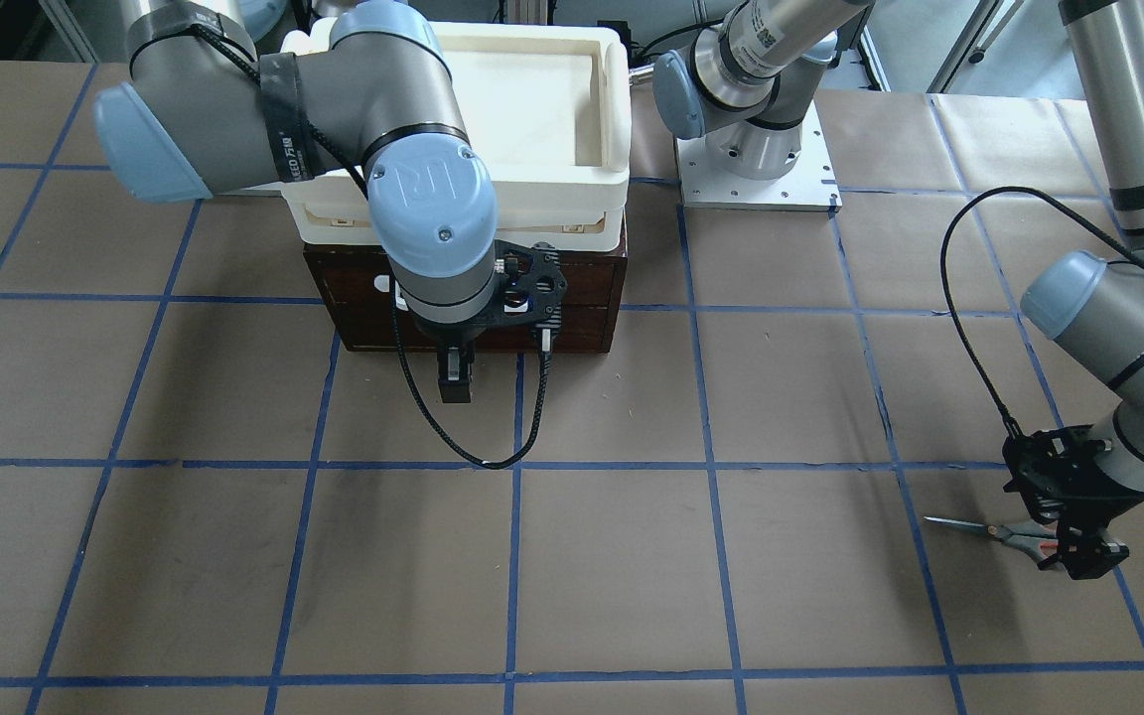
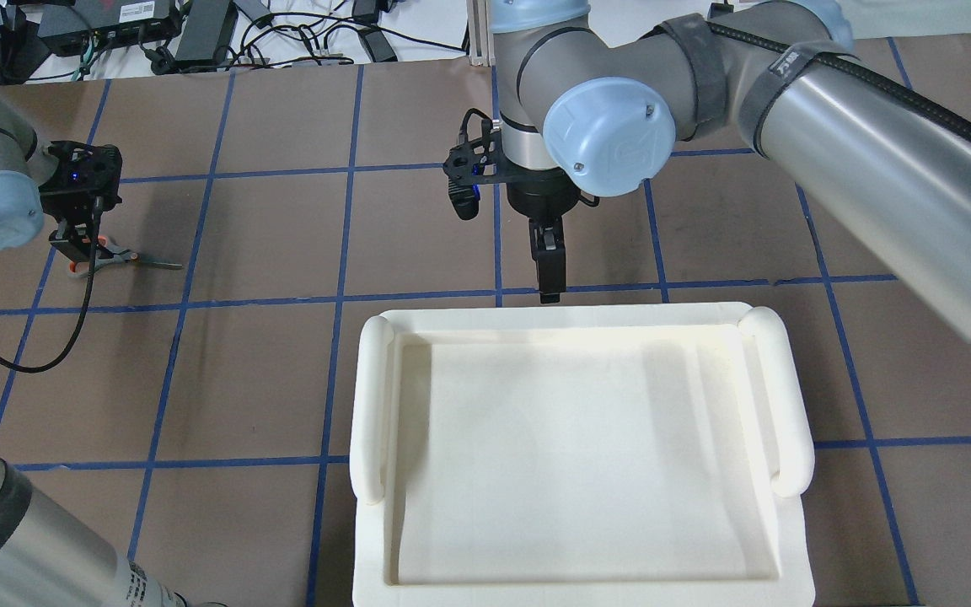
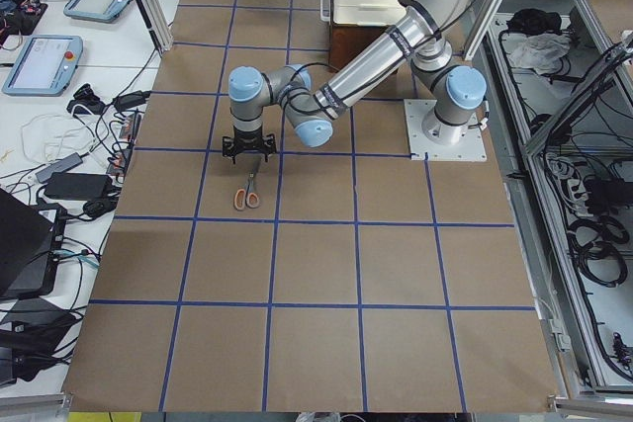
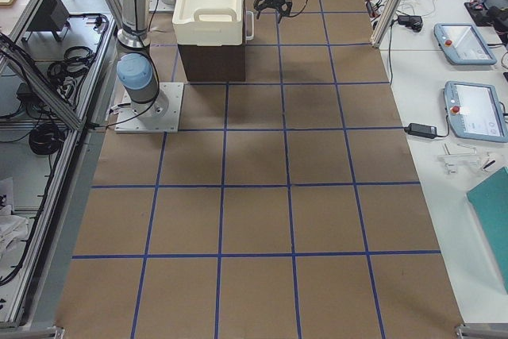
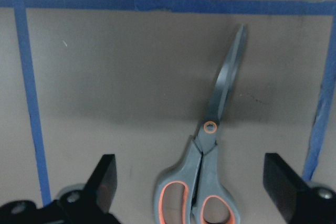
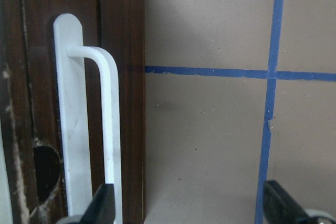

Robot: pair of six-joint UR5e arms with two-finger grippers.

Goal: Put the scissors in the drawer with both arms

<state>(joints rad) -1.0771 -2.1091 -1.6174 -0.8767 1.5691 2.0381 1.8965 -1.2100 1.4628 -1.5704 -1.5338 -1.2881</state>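
Now drop wide-open left gripper [image 5: 190, 179] squarely over grey orange-lined metal scissors [image 5: 220, 103] toward desk's far edge; right gripper [image 6: 194, 203], fingers apart, seemingly at dark brown wooden drawer [image 6: 123, 51].

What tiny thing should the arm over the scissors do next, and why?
Probably lower straight down, then close. The left gripper is open, its fingers on either side of the handles of the scissors, which lie flat on the table, not yet gripped.
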